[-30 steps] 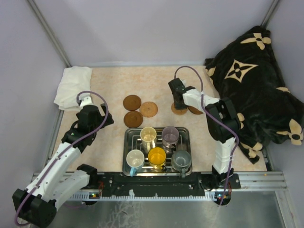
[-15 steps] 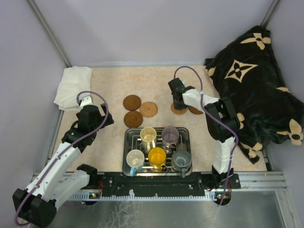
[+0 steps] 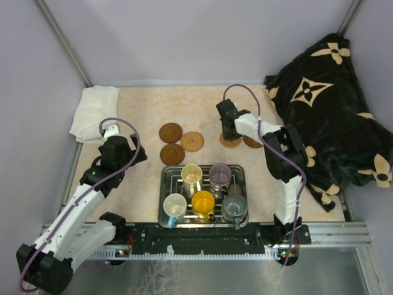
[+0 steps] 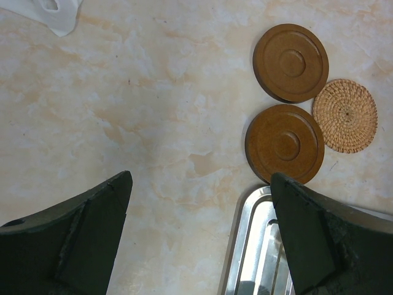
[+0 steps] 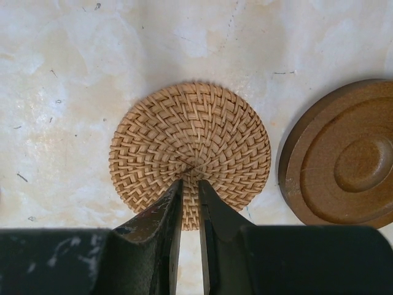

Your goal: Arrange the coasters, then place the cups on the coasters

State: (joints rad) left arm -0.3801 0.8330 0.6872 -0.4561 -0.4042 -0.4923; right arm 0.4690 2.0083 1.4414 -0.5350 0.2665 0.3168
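Woven tan coaster (image 5: 190, 153) (round, herringbone weave) lies under the right jaws, nearly closed; left jaws gape wide.

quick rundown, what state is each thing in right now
left gripper, open, holding nothing
right gripper, nearly shut, tips over the woven coaster
cups, all five upright in the tray
coasters, flat on the table, no cups on them
cloth, folded
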